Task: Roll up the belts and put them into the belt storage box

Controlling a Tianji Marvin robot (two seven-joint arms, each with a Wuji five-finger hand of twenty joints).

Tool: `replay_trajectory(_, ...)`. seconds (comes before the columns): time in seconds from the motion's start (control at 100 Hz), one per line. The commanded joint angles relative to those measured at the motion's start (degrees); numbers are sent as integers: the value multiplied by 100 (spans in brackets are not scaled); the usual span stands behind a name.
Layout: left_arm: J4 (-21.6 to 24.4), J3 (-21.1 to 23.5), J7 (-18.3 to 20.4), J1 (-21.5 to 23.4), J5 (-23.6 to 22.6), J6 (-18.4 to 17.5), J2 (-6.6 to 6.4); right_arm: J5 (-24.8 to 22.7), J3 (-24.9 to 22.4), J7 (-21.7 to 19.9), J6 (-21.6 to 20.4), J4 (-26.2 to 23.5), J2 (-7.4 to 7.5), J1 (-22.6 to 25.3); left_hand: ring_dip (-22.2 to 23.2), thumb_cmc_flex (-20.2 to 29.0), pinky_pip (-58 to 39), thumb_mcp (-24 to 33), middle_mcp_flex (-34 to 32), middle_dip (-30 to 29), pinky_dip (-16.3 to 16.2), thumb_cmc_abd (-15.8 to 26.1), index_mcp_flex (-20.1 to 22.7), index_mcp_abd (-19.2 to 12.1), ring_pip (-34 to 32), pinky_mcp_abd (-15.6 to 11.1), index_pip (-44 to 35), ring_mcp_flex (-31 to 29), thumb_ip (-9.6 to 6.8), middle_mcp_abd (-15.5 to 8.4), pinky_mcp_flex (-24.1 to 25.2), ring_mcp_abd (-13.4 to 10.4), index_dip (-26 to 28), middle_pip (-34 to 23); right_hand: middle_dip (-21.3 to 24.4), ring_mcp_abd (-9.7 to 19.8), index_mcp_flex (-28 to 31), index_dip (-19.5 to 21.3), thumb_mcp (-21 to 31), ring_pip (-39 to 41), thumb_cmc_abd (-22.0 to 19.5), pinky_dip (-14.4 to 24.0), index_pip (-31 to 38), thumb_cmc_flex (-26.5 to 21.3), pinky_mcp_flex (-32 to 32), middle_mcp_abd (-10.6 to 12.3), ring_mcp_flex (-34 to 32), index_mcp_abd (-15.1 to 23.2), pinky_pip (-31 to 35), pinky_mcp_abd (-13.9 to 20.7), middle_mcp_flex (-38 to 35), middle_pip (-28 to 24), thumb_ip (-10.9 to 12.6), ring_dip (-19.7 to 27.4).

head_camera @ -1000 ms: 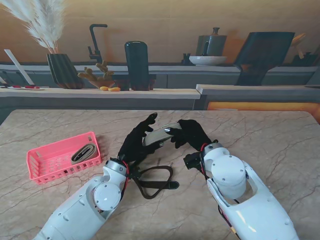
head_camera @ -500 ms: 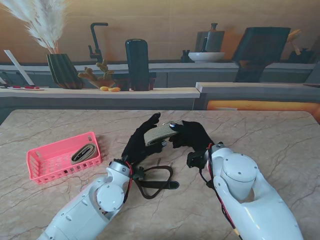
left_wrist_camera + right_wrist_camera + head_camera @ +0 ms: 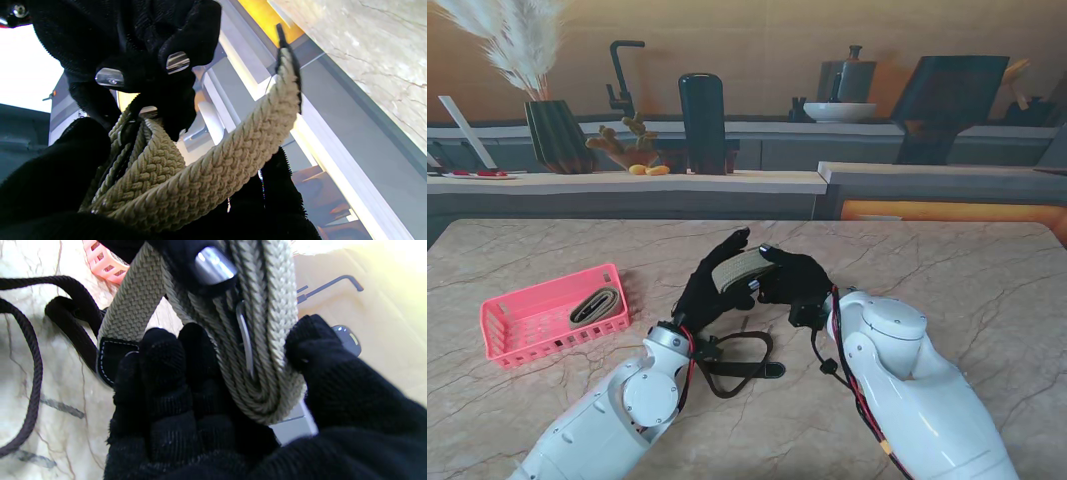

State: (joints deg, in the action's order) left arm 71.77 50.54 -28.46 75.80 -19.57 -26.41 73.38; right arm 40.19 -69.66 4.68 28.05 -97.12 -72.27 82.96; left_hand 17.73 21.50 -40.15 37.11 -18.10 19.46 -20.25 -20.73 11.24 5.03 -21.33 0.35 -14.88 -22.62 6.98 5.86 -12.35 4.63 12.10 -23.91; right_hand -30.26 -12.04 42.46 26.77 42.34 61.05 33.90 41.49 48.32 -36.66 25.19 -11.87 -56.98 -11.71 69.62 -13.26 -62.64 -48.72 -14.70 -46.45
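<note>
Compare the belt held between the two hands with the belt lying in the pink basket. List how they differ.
The held belt is up off the table, gripped by the left hand and right hand; the basket belt lies inside the pink basket, untouched. The held belt has a loose tail with a dark tip sticking out; the basket belt shows no loose end. Both are beige woven belts, coiled.

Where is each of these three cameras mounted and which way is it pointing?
Stand view: above the shoulders, looking down at the marble table; both white arms, left hand and right hand show.
Left wrist view: along the left hand's fingers toward the counter.
Right wrist view: along the right hand's fingers toward the table.
Shared: all three show the khaki braided belt held by both hands.
</note>
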Motion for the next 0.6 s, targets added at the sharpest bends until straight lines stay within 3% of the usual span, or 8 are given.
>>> replay_trajectory(0.0,132,-13,-33,70,-54,-78,87,-1,102,-3,85,40,-126,-35,-92,-201,68,270,-60,-47,59,83,-210,-127,-58,-334,-246,-129,166,-287,-124,-275,51,-91,-87,202,354,31,702,243,-692,179,885,-971,53,-73,98,1774,192,228,10,-98,219,-130)
replay_trajectory(0.27,235,21,-186,153,-160,-144,99,520,264,85,417,401,-254,-273,-44,345,30,407,-186,36,68,277,-232,-90,-164,-388,-555,-284,126,-311,-339,-310,160,-230,-182,189,295,73,659,443,-757,252,895,-987,62,-130,92,1688,300,230,49,-256,224,-235)
replay_trajectory(0.47,270,43,-291,184,-170,-134,121,752,437,23,587,580,-307,-420,-19,1409,9,-126,-263,80,80,352,-235,-120,-215,-407,-880,-355,-26,-345,-433,-318,290,-298,-214,185,260,75,623,495,-802,273,889,-983,58,-140,96,1648,331,223,72,-311,222,-260)
replay_trajectory(0.59,266,60,-439,184,-238,-116,146,935,509,-11,667,628,-330,-462,17,2238,-25,-171,-318,129,77,636,-264,-128,-287,-403,-1234,-414,-241,-354,-503,-308,464,-385,-228,185,245,64,588,520,-823,281,884,-981,52,-143,99,1607,346,215,80,-339,223,-268)
